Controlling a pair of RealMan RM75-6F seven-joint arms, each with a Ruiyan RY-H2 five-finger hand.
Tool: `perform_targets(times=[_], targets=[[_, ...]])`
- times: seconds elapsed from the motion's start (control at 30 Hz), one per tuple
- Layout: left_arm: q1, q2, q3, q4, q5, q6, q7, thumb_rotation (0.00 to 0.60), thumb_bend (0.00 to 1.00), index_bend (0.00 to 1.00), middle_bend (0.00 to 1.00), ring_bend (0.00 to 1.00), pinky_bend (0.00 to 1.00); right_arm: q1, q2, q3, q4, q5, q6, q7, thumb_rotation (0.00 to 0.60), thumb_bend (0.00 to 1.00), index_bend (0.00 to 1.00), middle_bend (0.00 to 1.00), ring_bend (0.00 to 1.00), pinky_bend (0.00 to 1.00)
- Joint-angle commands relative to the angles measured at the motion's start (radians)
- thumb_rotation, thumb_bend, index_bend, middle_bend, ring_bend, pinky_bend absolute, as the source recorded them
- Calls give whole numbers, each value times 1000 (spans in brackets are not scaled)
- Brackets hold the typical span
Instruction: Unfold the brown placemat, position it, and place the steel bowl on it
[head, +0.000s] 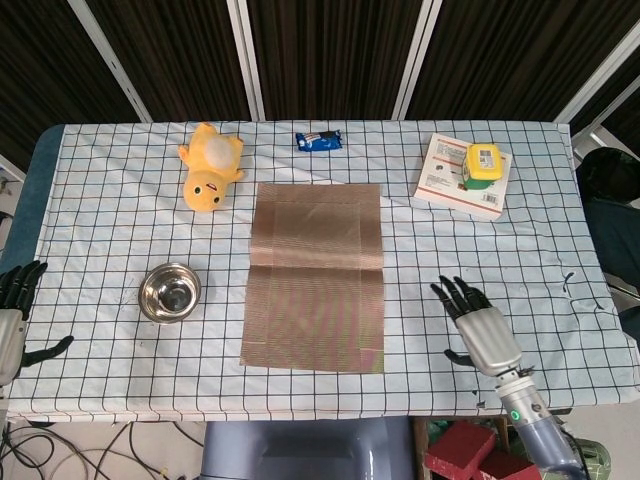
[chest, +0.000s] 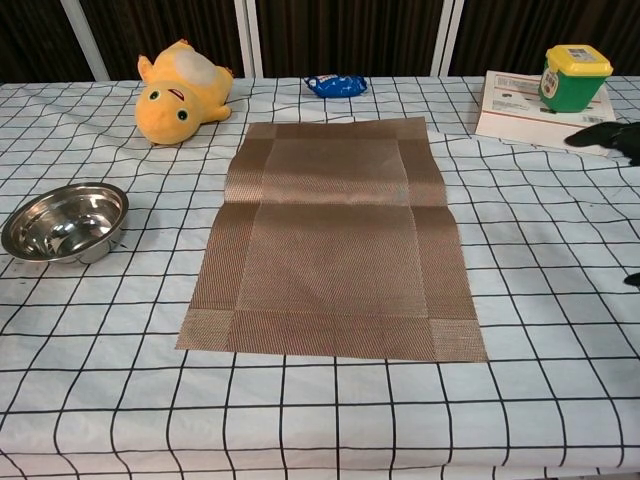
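We see the brown placemat (head: 314, 277) lying unfolded at the table's centre, one crease across its middle | steel bowl (head: 170, 292) on the cloth at 9 o'clock of it, apart | our right hand (head: 478, 330) at 4 o'clock, fingers spread, holding nothing | our left hand (head: 12, 322) at the 8 o'clock table edge, fingers apart, holding nothing.
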Motion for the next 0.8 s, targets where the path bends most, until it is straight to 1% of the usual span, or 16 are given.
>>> perform_targets(times=[0.03, 0.27, 0.53, 0.67, 0.8], targets=[[2, 0, -1, -1, 3, -3, 0, 600, 7, 0, 45, 18, 66, 38, -66, -9, -21, 16, -61, -65, 600, 2, 0, 0, 0, 157], [6, -4, -9, -2, 3, -15, 6, 600, 6, 0, 45, 18, 66, 54, -147, -17, -29, 52, -96, -112, 600, 7, 0, 0, 0, 157], [7, -6, -21, -2, -6, -32, 9, 600, 6, 0, 45, 18, 67, 54, -205, -34, -38, 67, -97, -120, 600, 12, 0, 0, 0, 157], [9, -7, -28, -3, -8, -39, 10, 600, 6, 0, 45, 18, 67, 53, -232, -41, -28, 77, -95, -130, 600, 52, 0, 0, 0, 157], [11, -7, -32, -6, -9, -42, 10, 600, 6, 0, 45, 18, 67, 52, -252, -43, -17, 90, -95, -134, 600, 55, 0, 0, 0, 157]])
